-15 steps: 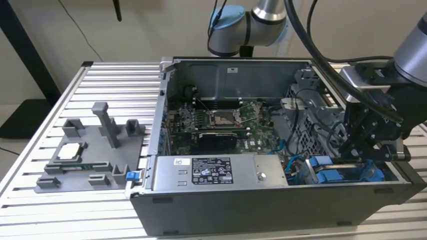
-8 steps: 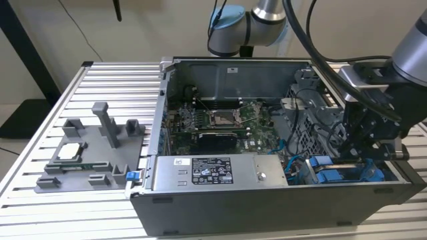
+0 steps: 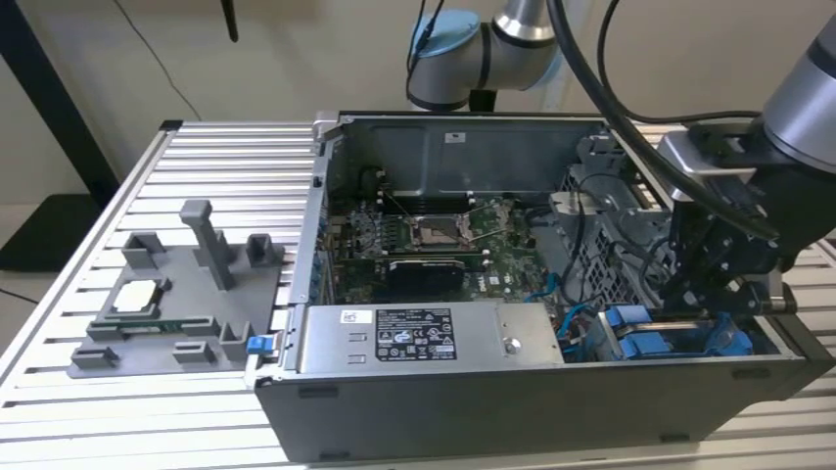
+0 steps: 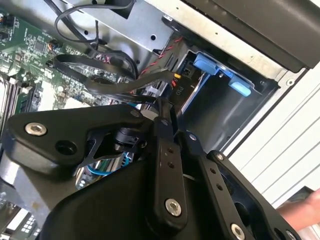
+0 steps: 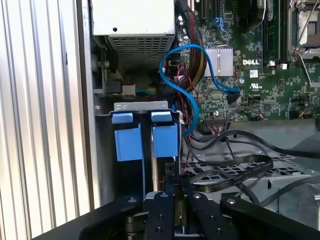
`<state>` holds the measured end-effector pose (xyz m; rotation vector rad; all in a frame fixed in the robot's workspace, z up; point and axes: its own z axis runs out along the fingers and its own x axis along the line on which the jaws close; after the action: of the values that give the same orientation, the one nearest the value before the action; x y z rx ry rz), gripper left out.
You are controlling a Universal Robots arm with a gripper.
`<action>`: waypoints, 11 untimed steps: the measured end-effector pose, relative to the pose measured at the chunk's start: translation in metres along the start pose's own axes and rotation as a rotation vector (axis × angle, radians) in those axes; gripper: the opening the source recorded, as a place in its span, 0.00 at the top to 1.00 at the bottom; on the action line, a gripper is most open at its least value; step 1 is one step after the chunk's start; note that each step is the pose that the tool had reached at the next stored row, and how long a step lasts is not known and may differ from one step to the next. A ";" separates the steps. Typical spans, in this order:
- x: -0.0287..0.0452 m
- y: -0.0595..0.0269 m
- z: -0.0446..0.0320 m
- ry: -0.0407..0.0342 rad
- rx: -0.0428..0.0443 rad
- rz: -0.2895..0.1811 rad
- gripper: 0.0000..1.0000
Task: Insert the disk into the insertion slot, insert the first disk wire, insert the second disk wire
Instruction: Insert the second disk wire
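Insertion slot: the dark metal bay with blue plastic fittings (image 3: 643, 338) sits in the computer case's near corner, at the exterior view's right, just beside the silver power supply (image 3: 418, 336). In the first wrist view its two blue tabs (image 5: 146, 135) stand side by side under a metal bracket.

Disk: a thin dark slab (image 5: 169, 175) stands on edge in line with the bay, directly ahead of the fingers; it appears to be the disk, though little of it shows.

Gripper: the gripper (image 3: 699, 294) reaches down into the case over the bay. In the first wrist view the fingers (image 5: 161, 210) stand close together, apparently clamped on the end of a black cable.

Step in hand: judged to be a wire step, plugging a disk wire into the disk; the disk looks already seated in the slot.

Wires: a blue cable (image 5: 186, 75) loops loose over the green motherboard (image 5: 260, 75), and black cables (image 5: 235, 167) lie near the bay; none looks plugged into the disk.

What the move calls for: lining up the held cable's connector with the disk's socket and pushing it in.

Hard to make out: how deep the disk sits, its connector end, and the fingertips' contact.
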<state>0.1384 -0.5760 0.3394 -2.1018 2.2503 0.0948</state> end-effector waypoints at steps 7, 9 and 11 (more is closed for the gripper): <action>0.0002 0.0000 0.0026 -0.0006 0.0003 0.000 0.00; -0.0003 0.0000 -0.0033 -0.0030 0.0001 0.000 0.00; -0.0011 0.0001 -0.0120 -0.0036 0.0000 0.000 0.00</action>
<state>0.1384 -0.5759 0.3515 -2.1003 2.2479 0.0985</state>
